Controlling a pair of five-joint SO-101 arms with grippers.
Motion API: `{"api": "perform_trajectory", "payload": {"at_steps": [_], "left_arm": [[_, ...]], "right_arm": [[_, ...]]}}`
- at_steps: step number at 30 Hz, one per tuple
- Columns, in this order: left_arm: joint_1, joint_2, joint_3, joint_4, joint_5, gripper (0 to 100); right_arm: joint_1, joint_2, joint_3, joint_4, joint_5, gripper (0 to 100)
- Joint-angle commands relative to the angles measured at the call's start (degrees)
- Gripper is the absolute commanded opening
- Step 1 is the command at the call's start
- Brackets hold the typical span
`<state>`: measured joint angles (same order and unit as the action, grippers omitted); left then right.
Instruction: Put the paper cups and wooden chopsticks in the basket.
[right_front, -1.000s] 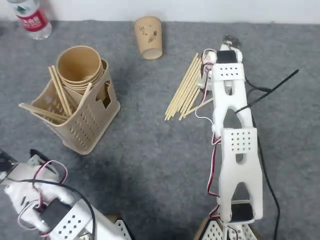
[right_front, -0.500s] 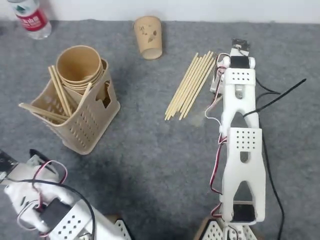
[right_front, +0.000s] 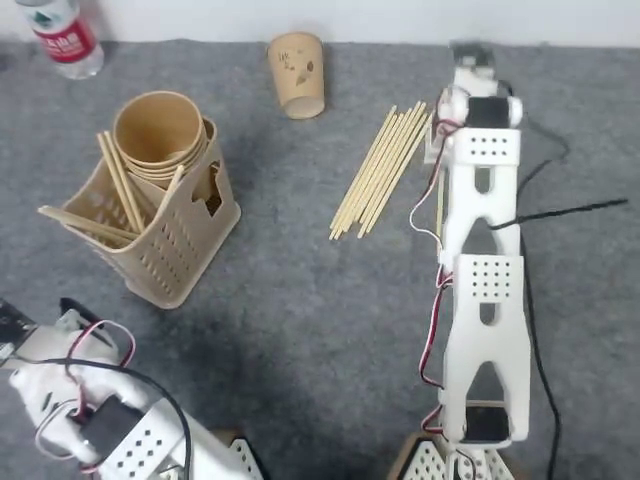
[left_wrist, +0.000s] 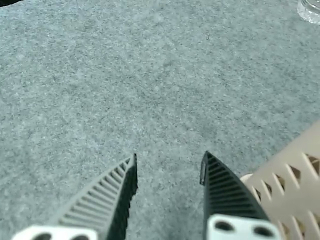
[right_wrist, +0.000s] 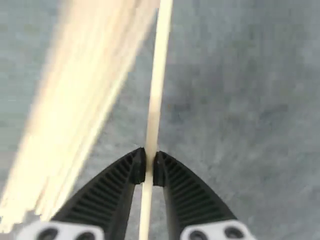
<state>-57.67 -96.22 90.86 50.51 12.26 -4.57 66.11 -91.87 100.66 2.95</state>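
Pinching one wooden chopstick (right_wrist: 157, 85) in the right fingers (right_wrist: 138, 166).
Just right of the loose chopsticks (right_front: 380, 172) at upper centre; holding the left fingers (left_wrist: 125, 184) apart over tabletop (right_front: 300, 320) beside the basket (right_front: 180, 252), middle left; paper cup (right_front: 297, 76) on its side at top.

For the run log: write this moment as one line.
right gripper: shut on one chopstick | left gripper: open, near basket | loose: chopstick pile, one paper cup

Grey felt table surface (right_front: 300, 330), pale white wall (right_front: 400, 18) along its far edge
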Motion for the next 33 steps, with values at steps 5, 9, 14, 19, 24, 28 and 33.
{"api": "perform_trajectory", "payload": {"at_steps": [5, 9, 14, 19, 24, 28, 33], "left_arm": [[0.35, -0.44, -0.31, -1.32, 0.00, 19], [0.35, -0.44, -0.31, -1.32, 0.00, 19], [0.35, -0.44, -0.31, -1.32, -1.23, 19], [0.44, -0.44, -0.22, -1.32, -2.02, 19], [0.44, -0.44, -0.22, -1.32, -2.02, 19], [0.44, -0.44, -0.22, -1.32, -2.02, 19], [0.44, -0.44, -0.22, -1.23, -2.02, 19]], "right_arm": [[-10.77, -10.33, -2.55, -2.59, 27.25, 0.8], [-12.79, -8.84, -0.18, -11.91, 29.19, 0.7], [-12.79, -3.30, 4.48, -23.25, 33.41, 0.7], [-12.70, -2.24, 1.14, -19.38, 34.81, 0.7], [-10.33, -2.68, 0.70, -15.08, 34.90, 0.7], [-4.53, -2.07, 0.97, -19.30, 34.81, 0.7], [-2.15, 4.62, 2.29, -36.00, 39.56, 0.7]]}}
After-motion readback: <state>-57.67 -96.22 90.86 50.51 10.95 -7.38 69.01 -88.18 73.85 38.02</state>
